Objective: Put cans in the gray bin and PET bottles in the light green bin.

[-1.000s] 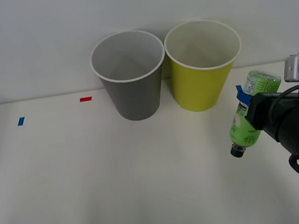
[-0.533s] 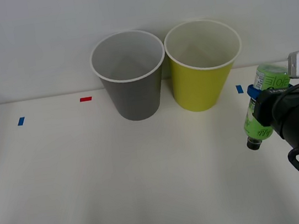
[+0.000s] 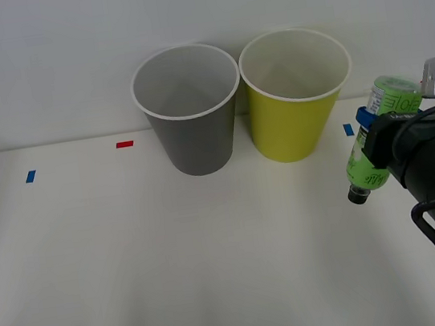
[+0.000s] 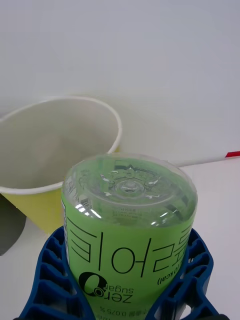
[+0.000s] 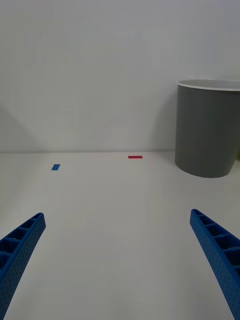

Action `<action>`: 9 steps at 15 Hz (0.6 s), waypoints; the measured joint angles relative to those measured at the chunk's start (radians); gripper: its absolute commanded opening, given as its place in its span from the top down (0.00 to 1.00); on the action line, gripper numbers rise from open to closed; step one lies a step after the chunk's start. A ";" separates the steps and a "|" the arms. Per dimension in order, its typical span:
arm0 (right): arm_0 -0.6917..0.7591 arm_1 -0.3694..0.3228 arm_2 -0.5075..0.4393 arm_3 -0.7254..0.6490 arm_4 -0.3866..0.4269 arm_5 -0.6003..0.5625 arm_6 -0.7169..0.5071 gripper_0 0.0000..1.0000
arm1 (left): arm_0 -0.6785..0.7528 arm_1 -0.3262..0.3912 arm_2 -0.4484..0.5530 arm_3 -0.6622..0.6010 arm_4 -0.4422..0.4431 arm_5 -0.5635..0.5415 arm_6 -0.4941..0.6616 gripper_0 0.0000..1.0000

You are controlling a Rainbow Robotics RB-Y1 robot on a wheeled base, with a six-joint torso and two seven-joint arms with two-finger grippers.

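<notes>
The white worktop (image 3: 133, 256) carries two round bins side by side at its far edge, nearly touching: the gray bin (image 3: 195, 142) on the left and the light green bin (image 3: 291, 124) on the right. Both look bare inside as far as the front view reaches.

The right claw (image 3: 369, 135) hangs above the worktop just to the right of the light green bin, its blue ribbed fingers (image 4: 50, 280) clamped around the middle of the bottle (image 3: 375, 141). The bottle is off the worktop and tilted, black cap pointing down and toward the bins, its clear base uppermost. The left claw (image 5: 120, 250) waits well above the worktop at the near left, spread wide and holding nothing.

The step in hand seems to be the carry toward the light green bin. The bottle's cap sits below the rim, so the next move likely calls for raising it, moving left over the opening, then letting go.
</notes>
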 measured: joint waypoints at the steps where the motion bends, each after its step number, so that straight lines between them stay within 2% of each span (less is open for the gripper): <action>1: -0.039 0.008 0.000 0.000 0.000 0.024 -0.001 1.00 | 0.000 0.000 0.000 0.000 0.000 0.000 0.000 0.00; 4: -0.162 0.025 0.000 0.000 -0.011 0.090 0.005 1.00 | 0.000 0.000 0.000 0.000 0.000 0.000 0.000 0.00; 7: -0.272 0.030 -0.026 0.000 -0.068 0.097 0.013 1.00 | 0.000 0.000 0.000 0.000 0.000 0.000 0.000 0.00; 9: -0.334 0.036 -0.052 0.000 -0.079 0.098 0.025 1.00 | 0.000 0.000 0.000 0.000 0.000 0.000 0.000 0.00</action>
